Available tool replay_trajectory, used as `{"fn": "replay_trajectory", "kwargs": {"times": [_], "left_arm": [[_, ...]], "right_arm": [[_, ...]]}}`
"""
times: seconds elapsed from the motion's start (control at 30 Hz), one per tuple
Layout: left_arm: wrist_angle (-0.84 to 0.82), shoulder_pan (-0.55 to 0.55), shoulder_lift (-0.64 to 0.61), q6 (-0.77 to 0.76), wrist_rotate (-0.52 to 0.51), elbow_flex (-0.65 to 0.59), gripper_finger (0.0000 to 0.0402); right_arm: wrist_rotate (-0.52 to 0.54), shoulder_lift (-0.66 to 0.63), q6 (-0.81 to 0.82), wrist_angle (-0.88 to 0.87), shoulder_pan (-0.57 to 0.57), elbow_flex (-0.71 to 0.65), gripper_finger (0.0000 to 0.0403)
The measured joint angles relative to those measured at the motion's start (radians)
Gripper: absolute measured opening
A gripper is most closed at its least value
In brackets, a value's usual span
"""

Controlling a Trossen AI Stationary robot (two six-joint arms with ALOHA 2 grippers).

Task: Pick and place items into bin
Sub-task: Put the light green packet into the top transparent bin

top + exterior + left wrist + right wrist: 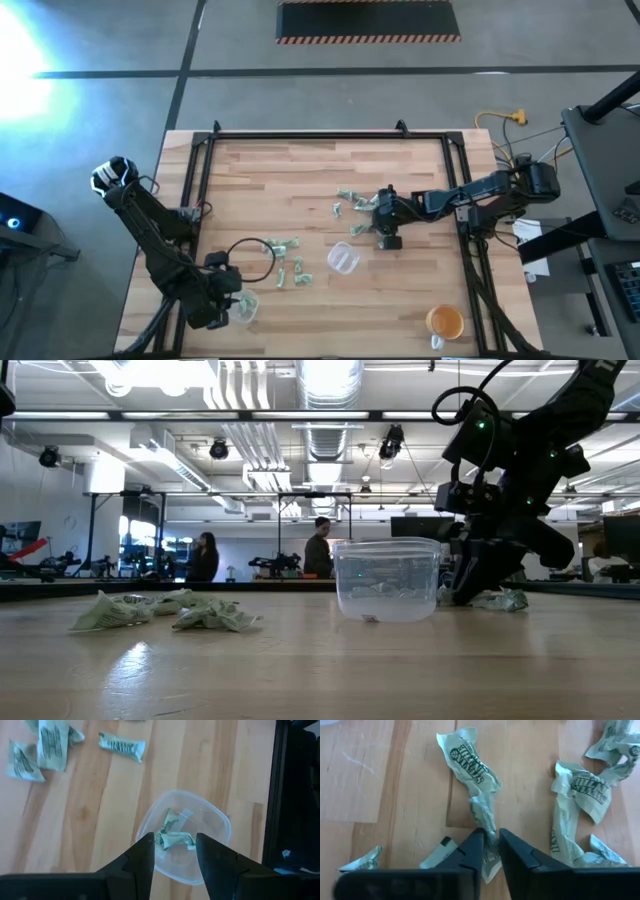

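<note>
Small green-and-white crumpled wrappers lie in two groups on the wooden table, one near the middle (285,262) and one farther right (350,198). My right gripper (491,837) stands low at the right group and is shut on one wrapper (470,770). My left gripper (174,847) is open at the near left, above a clear cup (210,827) with wrappers (172,837) lying in it. It touches nothing. A second clear cup (343,258) stands on the table between the groups. My right gripper pinches the long crumpled wrapper between its two fingers at a narrow part near its middle (487,822). The fingers come from above, slanting down, and lie across the wrapper. The wrapper's far end (462,755) lies on the table.
An orange cup (445,322) stands near the table's near right corner. Other wrappers (580,790) lie close beside the right gripper. A black frame (330,135) runs along the table's far edge and sides. People stand in the room far behind the table (318,548).
</note>
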Motion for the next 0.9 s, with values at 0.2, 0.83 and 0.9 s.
{"fn": "replay_trajectory", "kwargs": {"times": [0.2, 0.83, 0.9], "left_arm": [[-0.001, 0.001, -0.009, 0.080, -0.097, 0.004, 0.0128], [-0.009, 0.045, 0.003, 0.418, -0.730, -0.023, 0.0128], [-0.008, 0.065, 0.012, 0.418, -0.731, -0.039, 0.0128]], "right_arm": [[0.003, -0.036, -0.015, -0.009, 0.000, 0.000, 0.0010], [0.000, -0.278, -0.031, 0.056, 0.169, -0.001, 0.0009], [-0.001, -0.280, -0.053, 0.092, 0.204, -0.001, 0.0009]]}}
